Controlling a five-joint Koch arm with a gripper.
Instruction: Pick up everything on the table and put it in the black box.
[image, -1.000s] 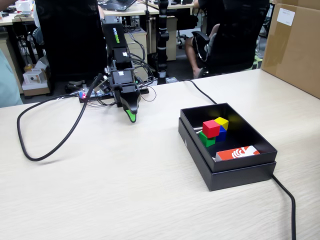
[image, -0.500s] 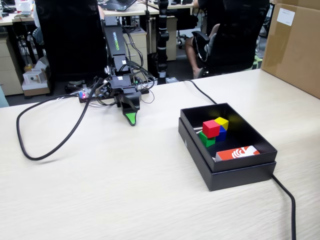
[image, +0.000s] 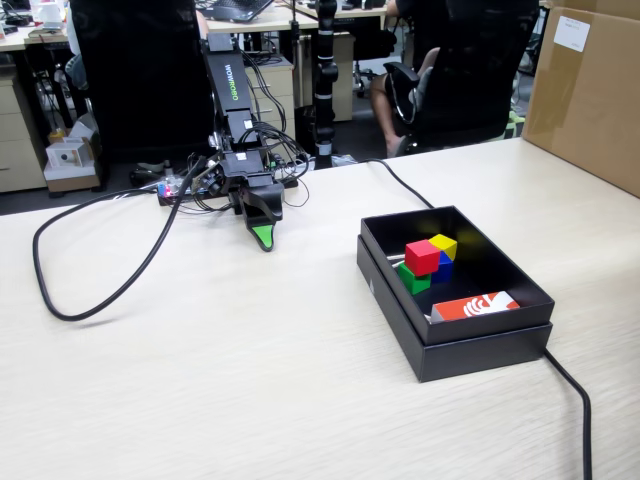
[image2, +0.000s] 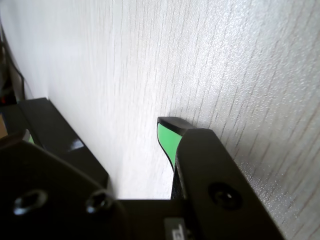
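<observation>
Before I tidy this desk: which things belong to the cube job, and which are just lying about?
Job:
red cube
yellow cube
green cube
blue cube
black box
table
pincer

Lying about:
orange-and-white card
black cable
brown carton

Four cubes in black box (image: 455, 345) on worktop (image: 250, 380).
Red cube (image: 421, 256) and yellow cube (image: 443, 245) on top; green cube (image: 412, 279) and blue cube (image: 443, 268) beneath, clustered mid-box.
</observation>
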